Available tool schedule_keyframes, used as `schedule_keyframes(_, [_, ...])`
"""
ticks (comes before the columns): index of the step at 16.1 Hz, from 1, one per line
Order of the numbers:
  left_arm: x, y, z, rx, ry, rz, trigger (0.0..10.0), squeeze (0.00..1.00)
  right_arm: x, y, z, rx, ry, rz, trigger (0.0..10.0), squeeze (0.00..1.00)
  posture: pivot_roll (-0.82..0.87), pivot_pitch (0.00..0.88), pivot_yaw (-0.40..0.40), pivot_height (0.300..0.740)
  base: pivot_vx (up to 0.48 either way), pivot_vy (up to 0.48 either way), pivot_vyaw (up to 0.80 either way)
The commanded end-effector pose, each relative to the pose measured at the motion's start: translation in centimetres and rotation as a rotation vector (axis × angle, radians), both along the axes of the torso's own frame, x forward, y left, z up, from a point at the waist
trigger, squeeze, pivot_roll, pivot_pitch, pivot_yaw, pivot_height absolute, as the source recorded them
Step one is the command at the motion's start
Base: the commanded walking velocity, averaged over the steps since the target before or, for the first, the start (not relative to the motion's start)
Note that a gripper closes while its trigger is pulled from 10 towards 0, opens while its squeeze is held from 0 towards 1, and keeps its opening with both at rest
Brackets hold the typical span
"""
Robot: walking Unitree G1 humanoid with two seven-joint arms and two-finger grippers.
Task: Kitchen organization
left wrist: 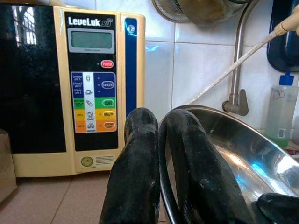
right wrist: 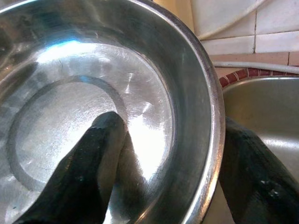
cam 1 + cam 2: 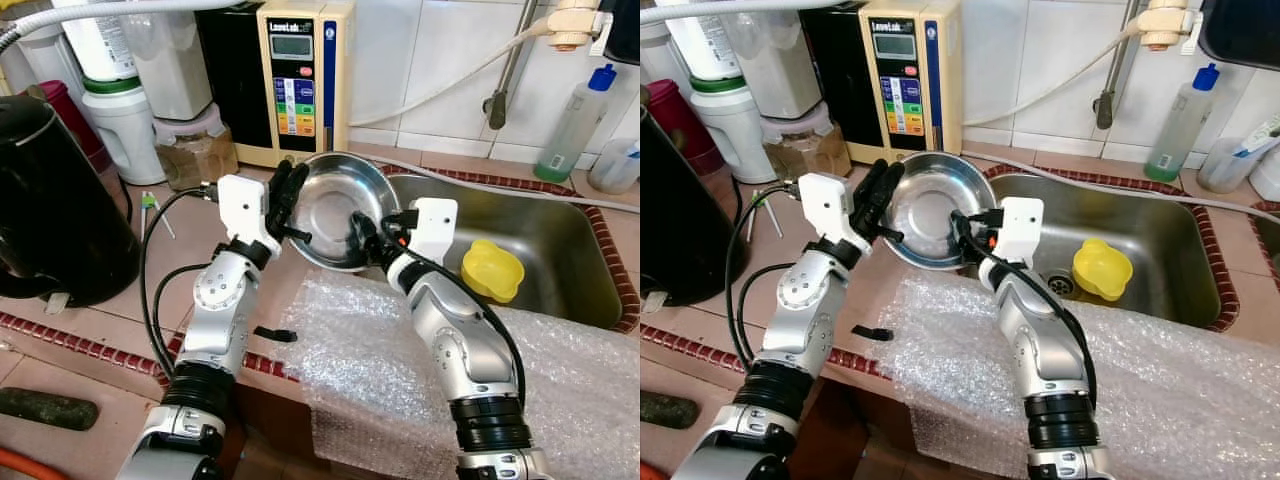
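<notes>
Only the left gripper holds a steel bowl [image 3: 340,208] tilted above the counter's edge beside the sink [image 3: 560,250]: the left gripper [image 3: 285,200] pinches its near-left rim, while the right gripper [image 3: 368,232] straddles the opposite rim, one finger inside, one outside. The slick rim could slip from the left gripper's pinch if the arms pull apart unevenly, dropping the bowl onto the bubble wrap [image 3: 400,370] or into the sink. The water machine [image 3: 300,80] and jar [image 3: 195,150] crowd behind, a yellow cup [image 3: 492,270] sits in the sink.
</notes>
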State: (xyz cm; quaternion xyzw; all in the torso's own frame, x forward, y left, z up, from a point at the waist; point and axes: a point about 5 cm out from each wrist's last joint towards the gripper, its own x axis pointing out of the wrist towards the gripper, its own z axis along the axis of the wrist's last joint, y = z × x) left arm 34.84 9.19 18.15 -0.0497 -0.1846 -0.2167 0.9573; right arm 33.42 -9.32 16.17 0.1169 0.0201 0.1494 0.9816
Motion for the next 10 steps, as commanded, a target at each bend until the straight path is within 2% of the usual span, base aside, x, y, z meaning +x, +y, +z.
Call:
schedule_keyframes(1, [-0.1, -0.6, 0.4, -0.003, -0.012, -0.024, 0.0, 0.0, -0.1, 0.6, 0.8, 0.003, -0.025, 0.022, 0.0, 0.0, 0.03, 0.0, 0.047, 0.74, 0.0, 0.0, 0.0])
schedule_keyframes(7, [0.0, -0.7, 0.5, -0.005, -0.012, -0.026, 0.0, 0.0, -0.2, -0.1, 0.5, 0.06, 0.006, -0.017, 0.0, 0.0, 0.03, 0.0, 0.05, 0.74, 0.0, 0.0, 0.0])
schedule_keyframes(10, [0.0, -0.5, 0.5, 0.0, -0.012, -0.018, 0.0, 0.0, 0.0, -0.5, 0.6, 0.052, 0.01, -0.036, 0.0, 0.0, 0.03, 0.0, 0.05, 0.74, 0.0, 0.0, 0.0])
